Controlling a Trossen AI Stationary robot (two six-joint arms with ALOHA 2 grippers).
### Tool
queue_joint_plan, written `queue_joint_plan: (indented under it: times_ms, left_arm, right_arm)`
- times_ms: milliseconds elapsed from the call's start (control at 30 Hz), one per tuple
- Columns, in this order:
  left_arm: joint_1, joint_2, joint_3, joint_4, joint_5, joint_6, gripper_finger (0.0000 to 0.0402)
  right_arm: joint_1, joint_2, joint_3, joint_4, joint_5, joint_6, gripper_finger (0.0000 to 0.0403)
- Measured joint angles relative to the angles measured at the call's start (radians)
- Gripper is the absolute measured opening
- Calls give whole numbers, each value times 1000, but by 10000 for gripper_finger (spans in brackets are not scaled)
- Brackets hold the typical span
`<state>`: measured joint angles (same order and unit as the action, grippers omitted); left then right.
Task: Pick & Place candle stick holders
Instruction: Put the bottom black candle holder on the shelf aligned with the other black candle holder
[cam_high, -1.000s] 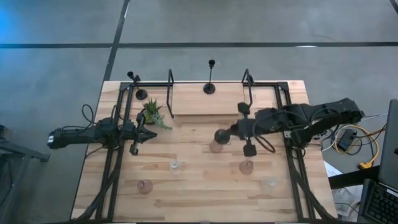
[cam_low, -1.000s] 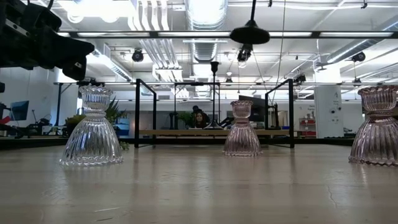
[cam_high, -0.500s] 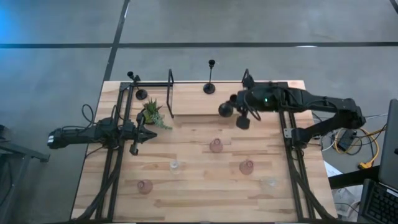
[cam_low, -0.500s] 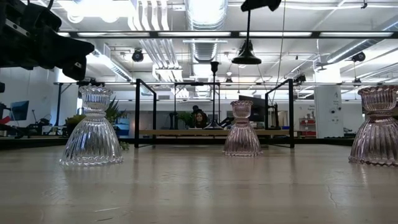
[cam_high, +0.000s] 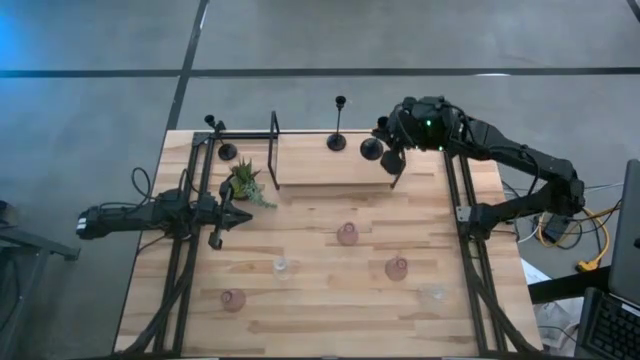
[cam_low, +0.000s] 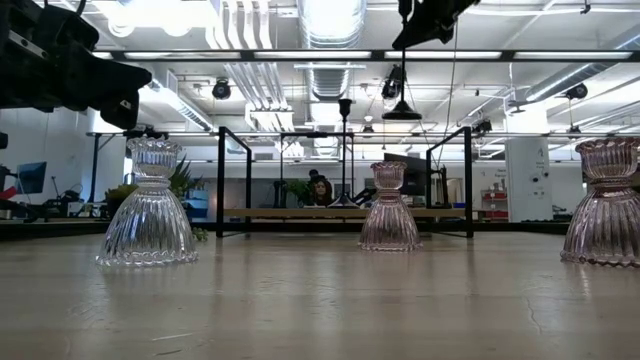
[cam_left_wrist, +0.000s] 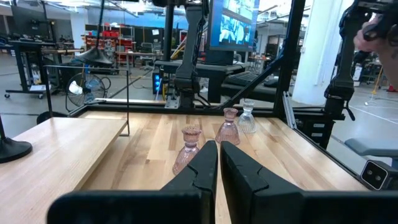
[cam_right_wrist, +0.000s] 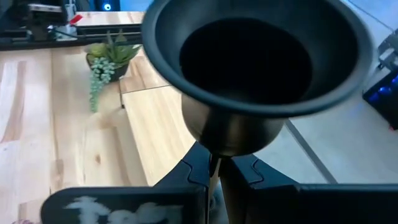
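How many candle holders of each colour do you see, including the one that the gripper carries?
black stemmed holders: 3
pink glass holders: 3
clear glass holders: 2
Total: 8

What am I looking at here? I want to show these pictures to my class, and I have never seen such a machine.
This is a robot with two dark arms at a wooden table. One picture looks straight down, one looks level across the tabletop, and one comes from a camera on each wrist.

The right gripper is shut on the stem of a black candlestick holder, carried upright above the table's far edge. The left gripper is shut, holds nothing and waits on the left.

On the table stand pink glass holders and clear glass holders. At the far edge are a small green plant and another black stemmed holder.
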<state>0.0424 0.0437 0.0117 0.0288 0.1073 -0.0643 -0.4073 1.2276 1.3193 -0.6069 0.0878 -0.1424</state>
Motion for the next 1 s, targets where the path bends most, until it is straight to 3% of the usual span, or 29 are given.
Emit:
queue_joint_plan:
  times_ms: [233, 400, 1000]
  left_arm:
    - [0, 0, 0, 0, 0, 0, 23]
    - [0, 0, 0, 0, 0, 0, 23]
    - [0, 0, 0, 0, 0, 0, 23]
  right_arm:
    - [-119, 36, 0, 51, -90, -13, 13]
    - [-179, 83, 0, 75, -100, -24, 13]
    - [-322, 315, -1, 192, -193, -45, 13]
